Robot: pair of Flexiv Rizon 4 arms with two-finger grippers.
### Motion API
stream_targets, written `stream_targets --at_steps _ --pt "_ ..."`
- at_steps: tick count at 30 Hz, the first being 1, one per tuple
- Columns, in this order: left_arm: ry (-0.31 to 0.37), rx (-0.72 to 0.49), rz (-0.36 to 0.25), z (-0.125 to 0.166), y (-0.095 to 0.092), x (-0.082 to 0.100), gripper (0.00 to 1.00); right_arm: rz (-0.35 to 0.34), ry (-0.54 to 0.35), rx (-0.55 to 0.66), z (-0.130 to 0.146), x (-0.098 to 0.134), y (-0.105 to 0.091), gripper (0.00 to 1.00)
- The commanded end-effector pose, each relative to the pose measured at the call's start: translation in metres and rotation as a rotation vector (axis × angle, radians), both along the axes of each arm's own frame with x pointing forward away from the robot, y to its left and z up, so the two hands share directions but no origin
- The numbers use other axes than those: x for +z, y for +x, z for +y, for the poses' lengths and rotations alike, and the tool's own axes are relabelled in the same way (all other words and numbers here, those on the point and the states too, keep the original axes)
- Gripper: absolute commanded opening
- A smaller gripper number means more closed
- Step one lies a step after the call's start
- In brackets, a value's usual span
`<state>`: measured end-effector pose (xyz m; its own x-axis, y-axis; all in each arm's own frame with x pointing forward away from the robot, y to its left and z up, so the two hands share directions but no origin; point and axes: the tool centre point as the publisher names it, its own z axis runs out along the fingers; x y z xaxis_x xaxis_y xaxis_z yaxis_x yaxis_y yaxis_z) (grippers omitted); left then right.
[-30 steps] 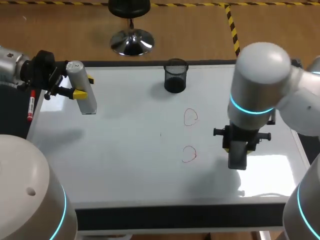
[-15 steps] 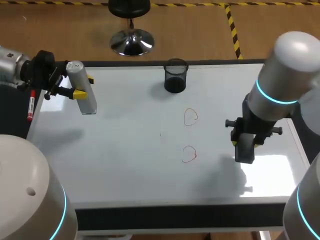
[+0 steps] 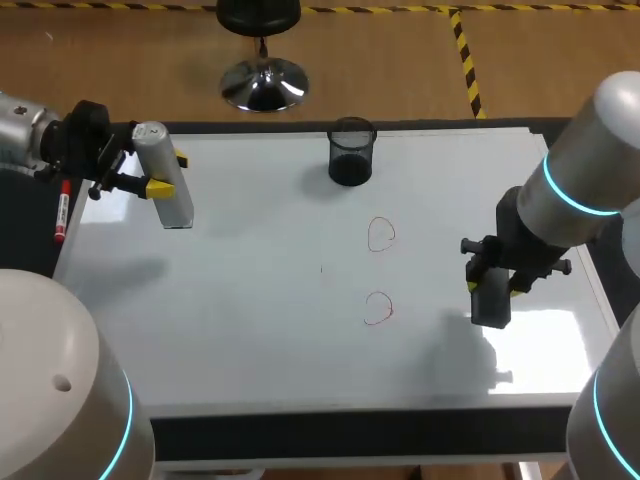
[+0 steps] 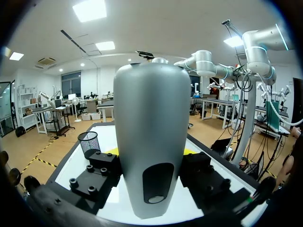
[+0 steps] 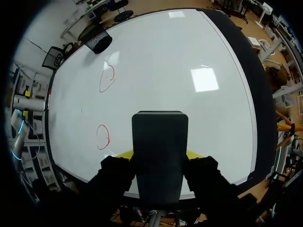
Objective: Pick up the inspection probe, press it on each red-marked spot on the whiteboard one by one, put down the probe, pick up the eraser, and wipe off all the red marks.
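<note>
The left gripper (image 3: 166, 172) pinches the grey inspection probe (image 3: 172, 200) from two sides, over the far left corner of the whiteboard (image 3: 250, 330). The right gripper (image 3: 493, 288) is clamped on the dark eraser (image 3: 490, 305), between the whiteboard's right edge and the nearer red mark (image 3: 378, 308), apart from it. The second red mark (image 3: 381, 234) lies toward the black mesh cup (image 3: 351, 152) at the far edge.

Head camera high behind, looking down, wrist cameras close, all sharing the whiteboard (image 3: 250, 330)
</note>
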<state>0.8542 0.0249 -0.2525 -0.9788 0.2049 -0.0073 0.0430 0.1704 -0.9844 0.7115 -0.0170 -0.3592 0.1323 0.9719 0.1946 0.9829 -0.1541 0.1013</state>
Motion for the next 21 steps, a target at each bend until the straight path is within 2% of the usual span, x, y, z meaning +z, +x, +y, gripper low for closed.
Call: stream_targets --at_steps 1,20,21 --pt "0.000 -0.002 -0.001 0.0005 0.0006 0.0010 0.00 -0.010 0.045 0.006 -0.0044 0.0002 -0.0027 0.00" --pt "0.000 -0.002 -0.001 0.0005 0.0006 0.0010 0.00 -0.010 0.045 0.006 -0.0044 0.0002 -0.0027 0.00" --pt "0.000 -0.014 -0.010 0.0004 -0.0036 0.0002 0.00 -0.010 0.045 0.006 -0.0044 0.0002 -0.0027 0.00"
